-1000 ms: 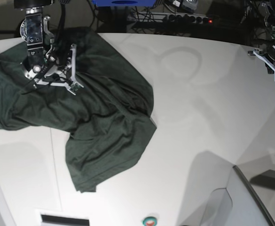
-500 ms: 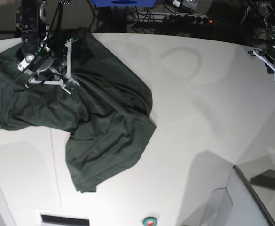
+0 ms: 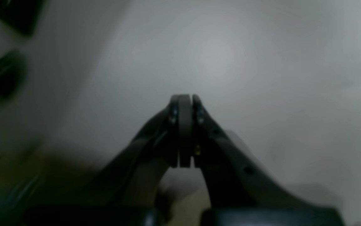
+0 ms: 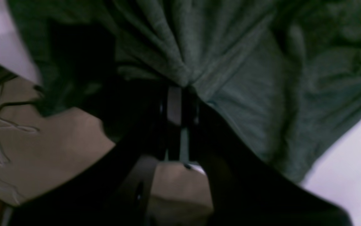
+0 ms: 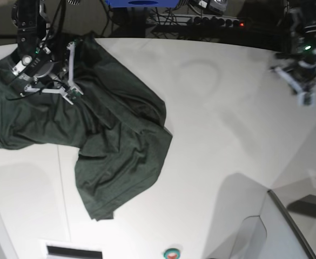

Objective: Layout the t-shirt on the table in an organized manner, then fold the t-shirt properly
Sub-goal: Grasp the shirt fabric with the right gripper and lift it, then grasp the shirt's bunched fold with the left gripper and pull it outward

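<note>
Shirt pinched for spreading, upper left.
My right gripper point(image 4: 180, 86) was clamped on the crumpled t-shirt point(image 5: 93, 135); left gripper point(image 3: 185, 103) closed, empty, over bare table point(image 5: 217, 135). Best pulled slowly, kept low.

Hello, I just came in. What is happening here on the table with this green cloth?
A two-armed robot is working on a dark green t-shirt that lies crumpled on the white table. The right gripper is shut on a bunch of the fabric near the table's far edge. The left gripper is shut and empty, away from the shirt. The shirt is not yet spread flat or folded.
</note>
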You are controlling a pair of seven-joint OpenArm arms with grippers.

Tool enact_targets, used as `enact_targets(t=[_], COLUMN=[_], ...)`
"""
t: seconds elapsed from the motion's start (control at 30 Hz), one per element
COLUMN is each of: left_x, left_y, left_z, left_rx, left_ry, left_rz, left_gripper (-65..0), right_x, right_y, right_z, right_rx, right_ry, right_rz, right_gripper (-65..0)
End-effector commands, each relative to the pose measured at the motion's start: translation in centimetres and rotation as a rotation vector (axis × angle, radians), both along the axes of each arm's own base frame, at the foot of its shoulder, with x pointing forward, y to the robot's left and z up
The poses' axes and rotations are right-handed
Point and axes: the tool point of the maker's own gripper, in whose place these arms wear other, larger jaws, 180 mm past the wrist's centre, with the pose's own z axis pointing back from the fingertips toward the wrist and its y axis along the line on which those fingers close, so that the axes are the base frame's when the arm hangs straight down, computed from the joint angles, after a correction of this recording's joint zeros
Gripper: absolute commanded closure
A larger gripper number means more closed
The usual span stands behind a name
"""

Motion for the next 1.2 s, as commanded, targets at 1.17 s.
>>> enact_targets(t=[1.17], left_x=[10.0], left_y=[-27.0], left_z=[-14.6], left_rx=[-0.211], left_ry=[0.307], left_rz=[-0.502], left_gripper=[0.0], right_x=[-1.9], right_y=[-2.2], right_z=[1.5], right_rx=[-0.074], right_ry=[0.004], right_rz=[-0.006], right_gripper=[-0.8])
